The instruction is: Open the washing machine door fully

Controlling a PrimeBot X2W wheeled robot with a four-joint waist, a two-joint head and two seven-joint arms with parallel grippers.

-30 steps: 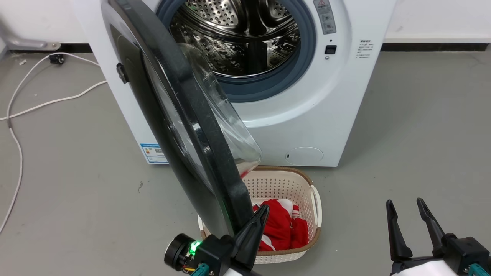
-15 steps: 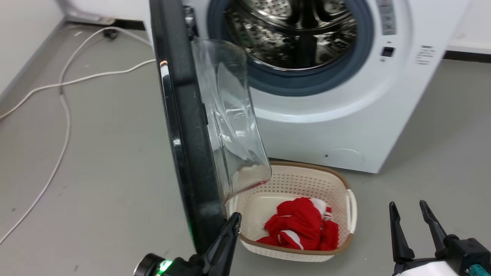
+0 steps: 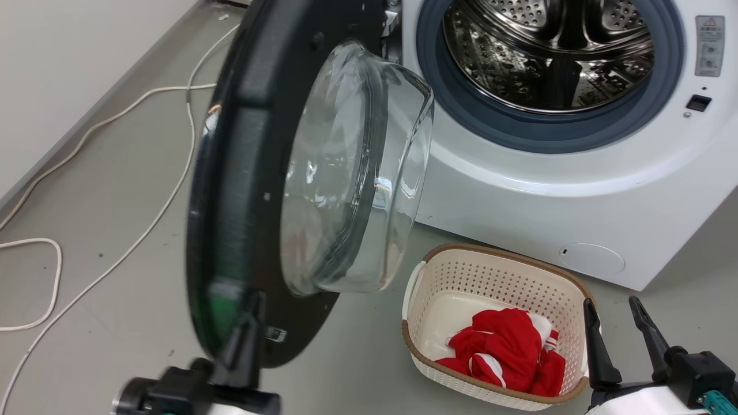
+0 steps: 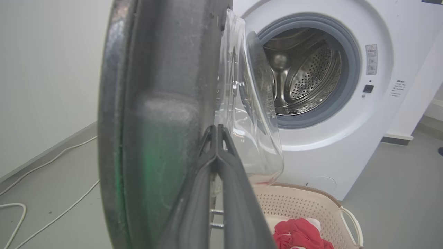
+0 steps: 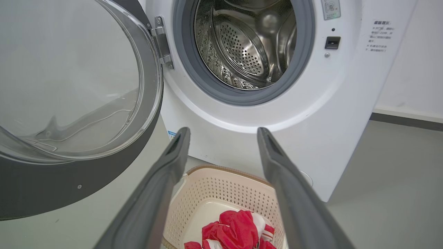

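Observation:
The washing machine stands white with its steel drum exposed. The washing machine door, black with a clear bulging glass centre, hangs swung out to the left on its hinge. My left gripper is blurred at the door's lower rim. In the left wrist view my left gripper has its fingers pressed together against the inner face of the door, holding nothing. My right gripper is open at the lower right, away from the door. The right wrist view shows my right gripper spread before the machine and the door.
A cream perforated basket with red clothing sits on the floor in front of the machine, just right of the door. White cables trail over the grey floor at the left. A pale wall borders the far left.
The head camera has turned, shifting the whole picture. The door has swung further open to the left, its inner glass side now facing me, and my left gripper has gone left with it. The right gripper stays open.

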